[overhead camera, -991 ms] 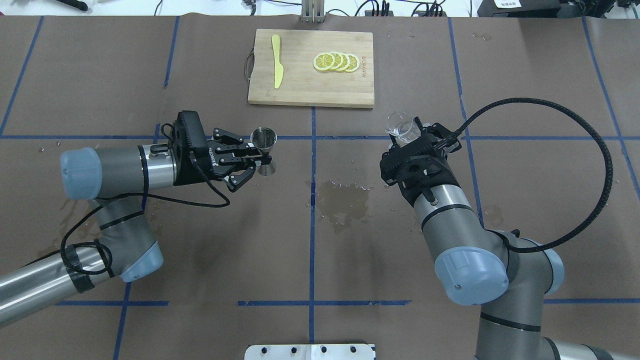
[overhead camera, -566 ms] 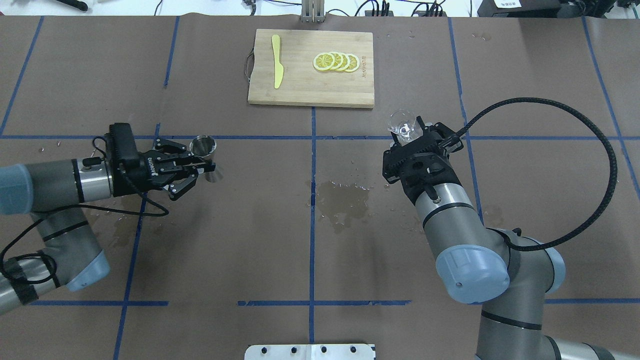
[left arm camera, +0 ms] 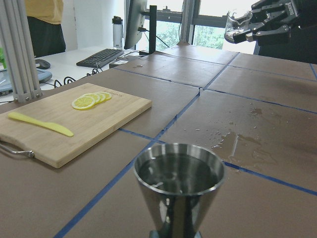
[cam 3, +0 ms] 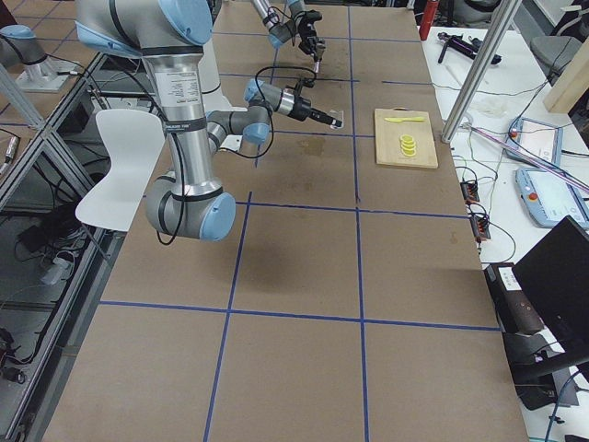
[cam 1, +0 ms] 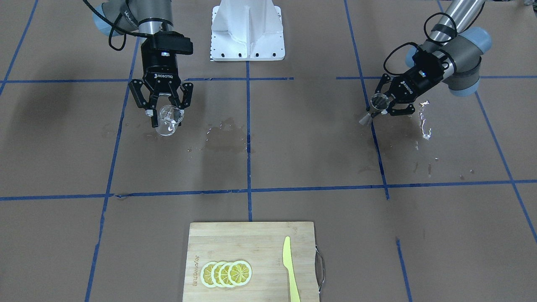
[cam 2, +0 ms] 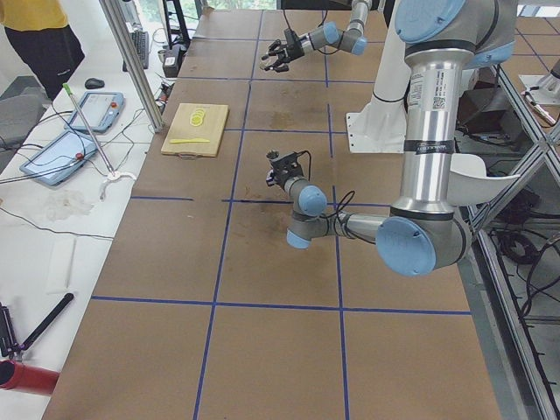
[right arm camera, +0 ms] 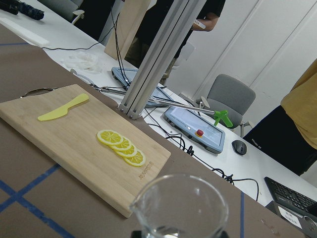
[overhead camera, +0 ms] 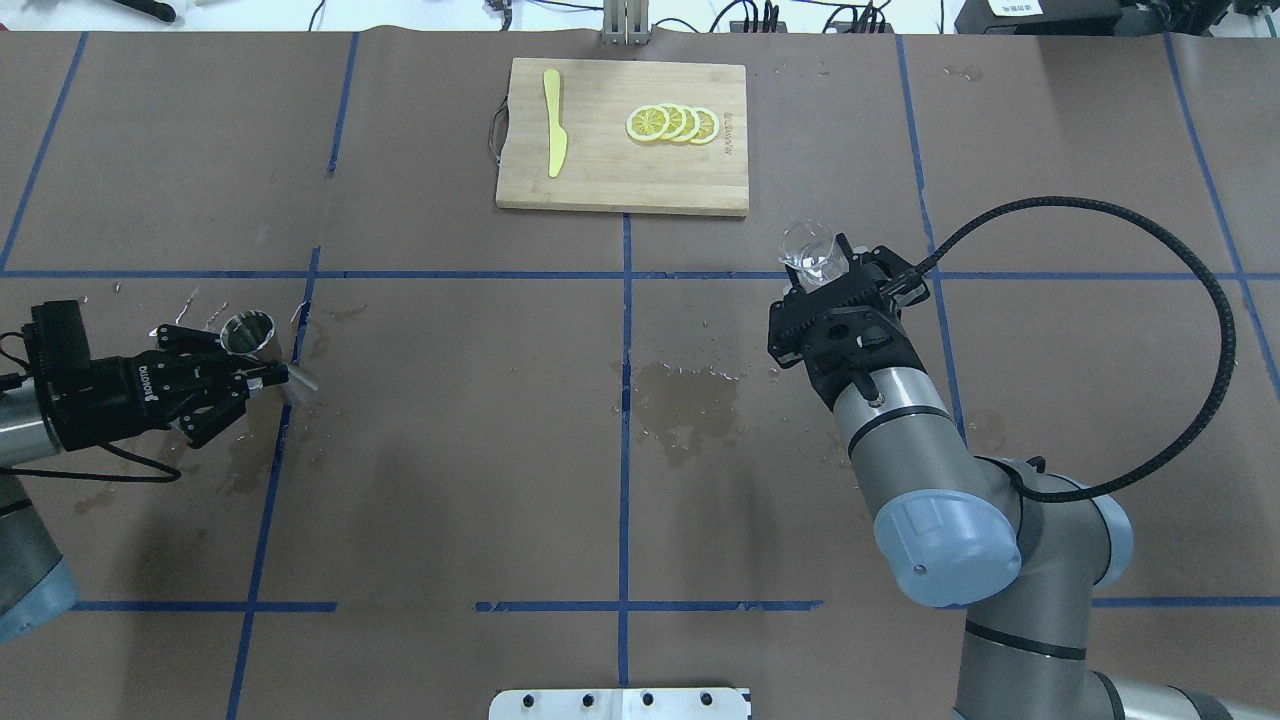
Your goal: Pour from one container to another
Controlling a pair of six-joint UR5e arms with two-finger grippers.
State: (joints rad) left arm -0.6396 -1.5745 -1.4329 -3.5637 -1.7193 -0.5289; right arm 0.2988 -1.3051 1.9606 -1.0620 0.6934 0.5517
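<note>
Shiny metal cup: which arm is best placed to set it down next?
Left, most likely. The left claw grips the jigger, which has liquid in it. The right claw is far across the table, busy holding the glass beaker.

Robotics lab, blue-taped grid table, teach pendants, aluminium posts, keyboard, office chair.

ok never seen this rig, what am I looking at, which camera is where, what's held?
Two robot arms work at a taped brown table. Pictures: one from above behind the robot, one facing it, two from the table's ends, one from each wrist. The left gripper holds a steel jigger; the right gripper holds a glass beaker. Also there: a cutting board with lemon slices and a yellow knife, plus a wet patch.
</note>
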